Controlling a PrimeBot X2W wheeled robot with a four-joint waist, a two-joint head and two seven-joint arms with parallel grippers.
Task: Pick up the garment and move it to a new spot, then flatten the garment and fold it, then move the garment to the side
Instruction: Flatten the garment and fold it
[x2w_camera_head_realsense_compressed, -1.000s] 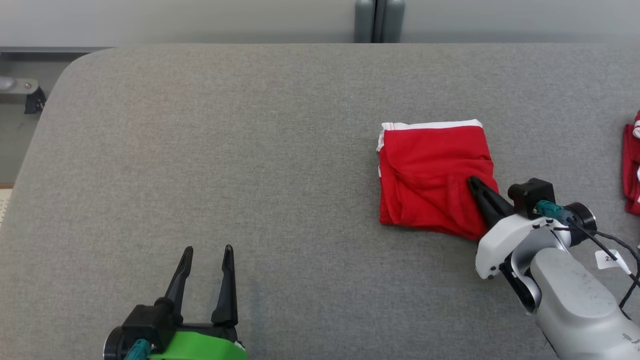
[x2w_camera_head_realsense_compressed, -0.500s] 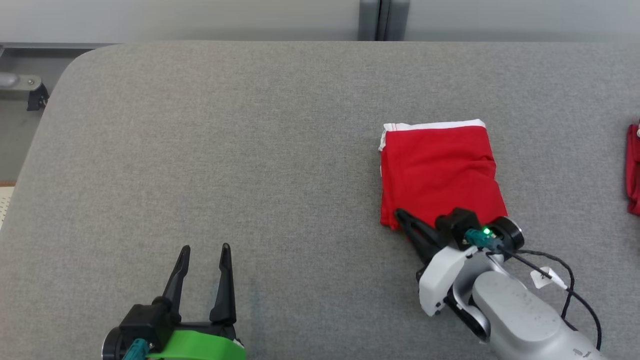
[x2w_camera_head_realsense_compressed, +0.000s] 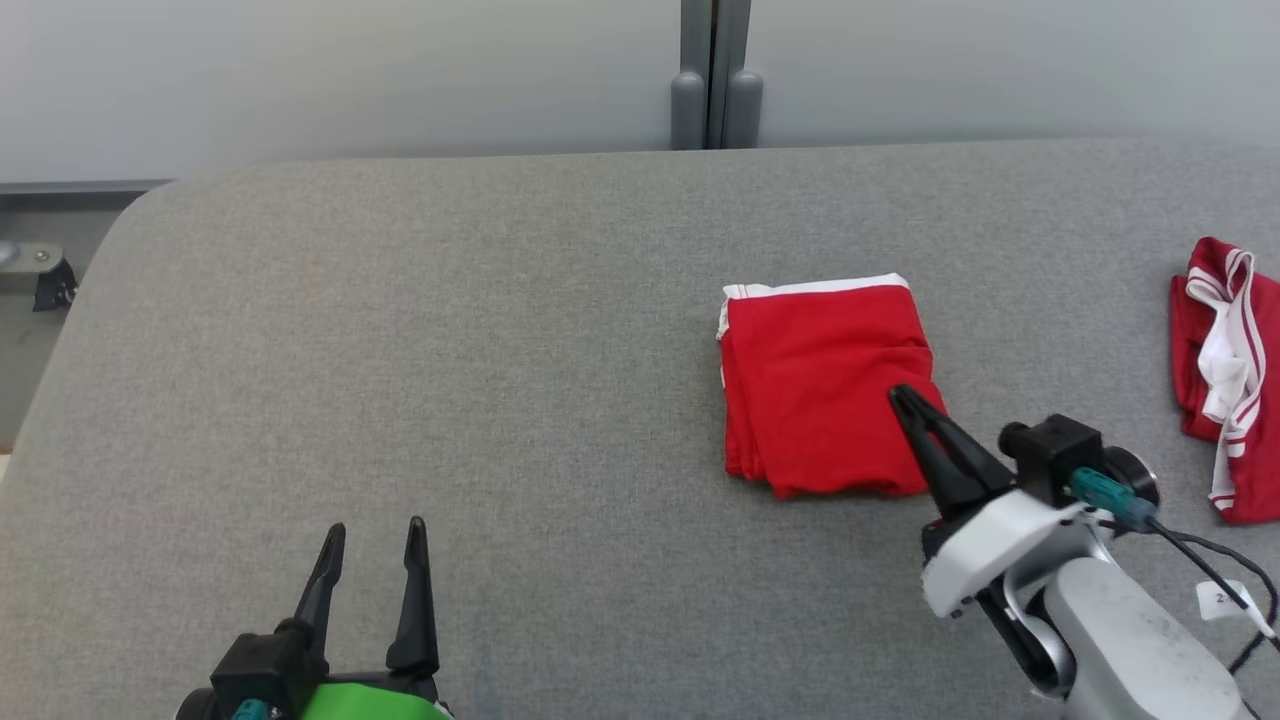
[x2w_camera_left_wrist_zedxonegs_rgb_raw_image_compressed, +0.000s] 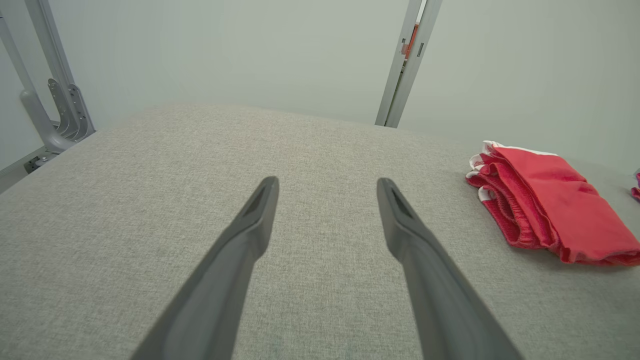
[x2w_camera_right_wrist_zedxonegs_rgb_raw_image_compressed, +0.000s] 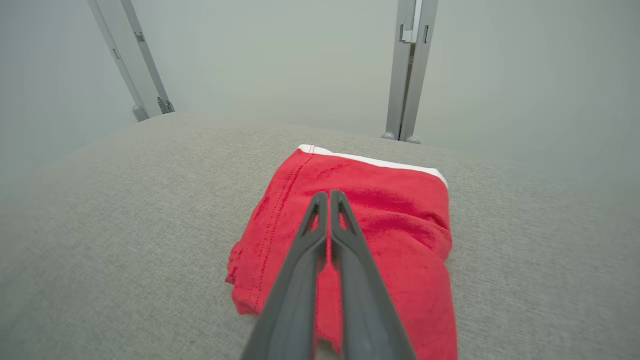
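Garment (x2w_camera_head_realsense_compressed: 820, 385), red, folded flat on grey tabletop (x2w_camera_head_realsense_compressed: 450, 350), right fingers (x2w_camera_head_realsense_compressed: 935, 445) pressed together, gripping nothing, tips over its near right edge, left fingers (x2w_camera_head_realsense_compressed: 413, 590) spread wide, empty, well apart.

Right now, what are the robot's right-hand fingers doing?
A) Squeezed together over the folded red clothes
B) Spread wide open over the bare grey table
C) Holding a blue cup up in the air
A: in the right wrist view the right gripper has its two dark fingers pressed together, pointing over the folded red garment, with no cloth visible between them.
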